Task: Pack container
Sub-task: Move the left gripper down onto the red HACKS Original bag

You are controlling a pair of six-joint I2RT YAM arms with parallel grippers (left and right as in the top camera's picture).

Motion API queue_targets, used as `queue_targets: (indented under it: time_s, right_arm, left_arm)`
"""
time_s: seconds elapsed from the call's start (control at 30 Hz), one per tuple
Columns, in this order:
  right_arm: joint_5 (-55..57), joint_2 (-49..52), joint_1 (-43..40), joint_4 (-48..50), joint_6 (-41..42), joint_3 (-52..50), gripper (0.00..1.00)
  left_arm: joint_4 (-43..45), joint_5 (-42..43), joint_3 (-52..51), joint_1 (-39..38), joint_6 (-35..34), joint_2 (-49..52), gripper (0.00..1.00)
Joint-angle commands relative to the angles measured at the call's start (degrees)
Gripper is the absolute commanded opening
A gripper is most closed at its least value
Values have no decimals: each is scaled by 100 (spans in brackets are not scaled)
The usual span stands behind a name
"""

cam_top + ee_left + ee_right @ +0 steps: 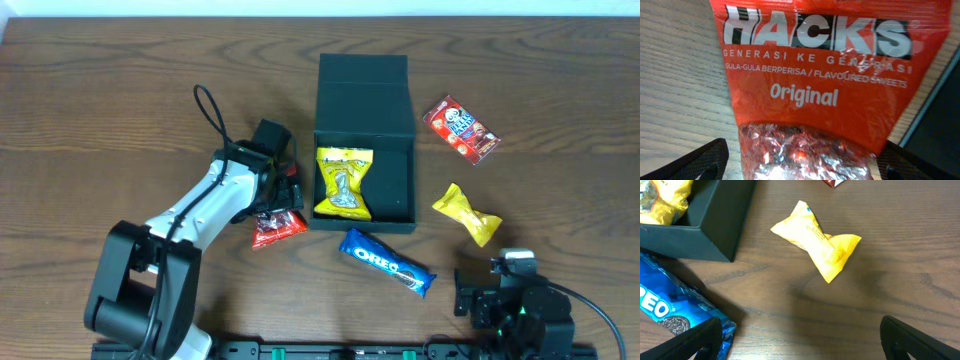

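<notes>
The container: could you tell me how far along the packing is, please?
Done: one yellow packet lies inside the open container. In hand: the left claw, open, straddles the red Hacks packet. Left: the Oreo pack, the yellow sweet and the red snack packet, all outside it.

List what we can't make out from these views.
Left wrist: whether the left gripper, jaws apart, touches the Hacks packet; the packet fills the frame.
Overhead: the container floor under the yellow bag, hidden by the bag.
Overhead: print on the red packet right of the container, too small.
Right wrist: the Oreo packet, cut off by the left edge.
</notes>
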Motion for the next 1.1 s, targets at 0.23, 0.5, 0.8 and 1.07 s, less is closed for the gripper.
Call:
queue_targets:
  time_s: [0.23,0.5,0.8,1.07]
  right_arm:
    - [-20,-28,-94,-42,-66,-33,99]
    - [-22,-28,-94,-44,-66,-33,99]
    - [-22,-28,-94,-44,-66,-33,99]
    - [-20,-28,-94,-42,-66,-33,99]
  left_arm:
    - [50,17,-44,0,125,164,95]
    - [90,17,-44,0,125,164,90]
    - [101,15,-44,-2,125,164,83]
    - [114,15,-44,-2,125,164,68]
